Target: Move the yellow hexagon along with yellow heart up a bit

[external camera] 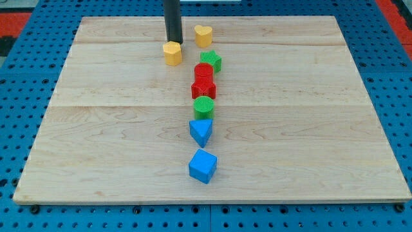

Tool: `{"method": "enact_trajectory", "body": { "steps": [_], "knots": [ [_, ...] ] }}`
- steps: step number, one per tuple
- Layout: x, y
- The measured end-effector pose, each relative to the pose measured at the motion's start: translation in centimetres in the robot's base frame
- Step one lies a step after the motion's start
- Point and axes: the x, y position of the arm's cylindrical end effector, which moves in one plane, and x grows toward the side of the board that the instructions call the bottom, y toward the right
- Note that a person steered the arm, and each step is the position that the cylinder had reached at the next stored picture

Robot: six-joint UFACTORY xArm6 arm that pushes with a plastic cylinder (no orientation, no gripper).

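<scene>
The yellow hexagon [172, 53] is taken as landmark on the wooden tabletop [96, 129]. My tip [173, 42] is seen touching its upper edge, just toward the view's top. The yellow heart [203, 35] is placed to its right and slightly higher, apart from it. A green star [210, 61] is found just right of the hexagon. Below the star, a column is formed, downward and right of the hexagon: two red blocks [203, 84] touching, a green cylinder [203, 107], a blue triangle [201, 131], and a blue cube [203, 165].
</scene>
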Motion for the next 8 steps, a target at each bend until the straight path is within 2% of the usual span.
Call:
{"method": "enact_trajectory", "body": {
  "steps": [1,2,3,5,6,7,8],
  "knots": [
    [0.7,3.2],
    [-0.2,-1.6],
    [3.6,-2.2],
    [11.5,-9.4],
    [11.4,-3.4],
    [6.4,0.7],
    [3.0,1.2]
  ]
}}
